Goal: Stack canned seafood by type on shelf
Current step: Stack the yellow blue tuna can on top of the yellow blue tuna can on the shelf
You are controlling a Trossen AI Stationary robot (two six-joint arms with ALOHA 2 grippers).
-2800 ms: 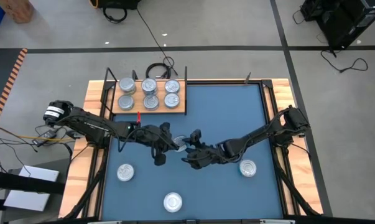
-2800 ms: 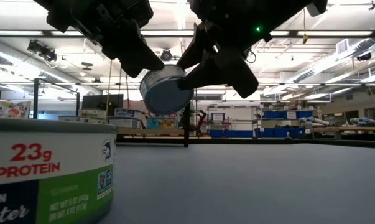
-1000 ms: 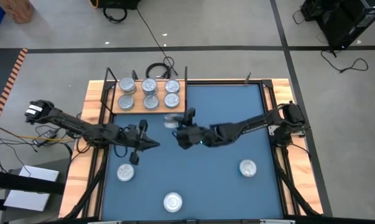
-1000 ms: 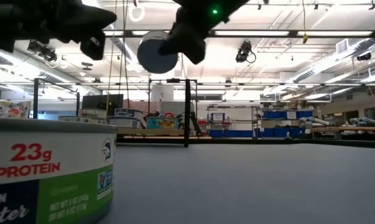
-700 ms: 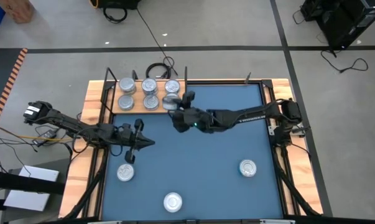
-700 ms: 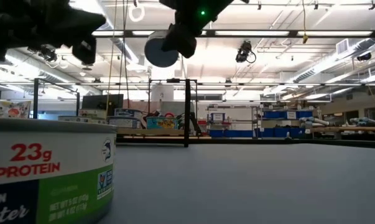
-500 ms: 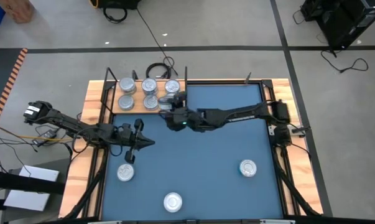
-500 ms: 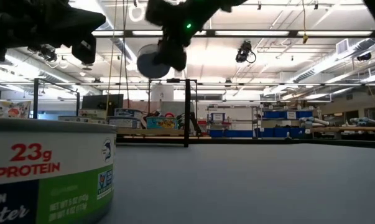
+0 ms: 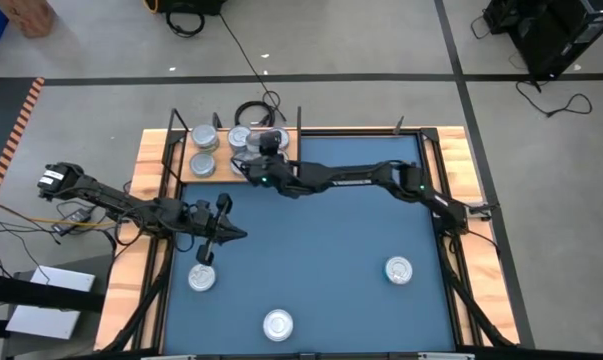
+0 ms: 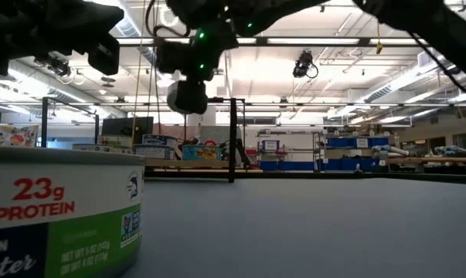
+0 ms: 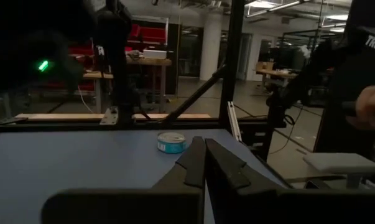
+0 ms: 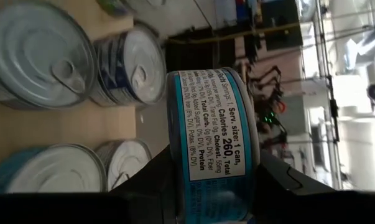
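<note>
My right gripper [image 9: 265, 160] reaches across the table and hangs over the wooden shelf [image 9: 221, 178], shut on a tin with a blue-and-white label [image 12: 215, 134], also seen in the low view as a tin [image 10: 188, 96] in the air. Several silver tins [image 9: 203, 136] stand flat on the shelf board; in the right wrist view they lie right beneath the held one, for instance the tin [image 12: 35, 56]. Three more tins rest flat on the blue mat: one [image 9: 201, 277], one [image 9: 278, 324] and one [image 9: 398, 269]. My left gripper [image 9: 217, 236] hovers shut over the mat's left part, touching nothing. My right gripper pinches the tin between its two fingers, one finger [image 12: 153, 177] on each flat face, so the labelled side wall [image 12: 213, 155] faces the wrist camera. The tin is held level, lifted clear above the tins on the shelf.
Thin black uprights stand at the shelf's corners [image 9: 299, 118]. A coiled black cable [image 9: 253, 112] lies just past the shelf. Wooden table rims [image 9: 151, 190] flank the blue mat [image 9: 361, 220]. In the low view a large labelled tin [image 10: 55, 212] stands close to the camera.
My right gripper has carried the tin from over the mat's middle toward the far-left corner and now hangs over the shelf, still shut on the tin. The left arm has risen and drawn back toward the mat's left part.
</note>
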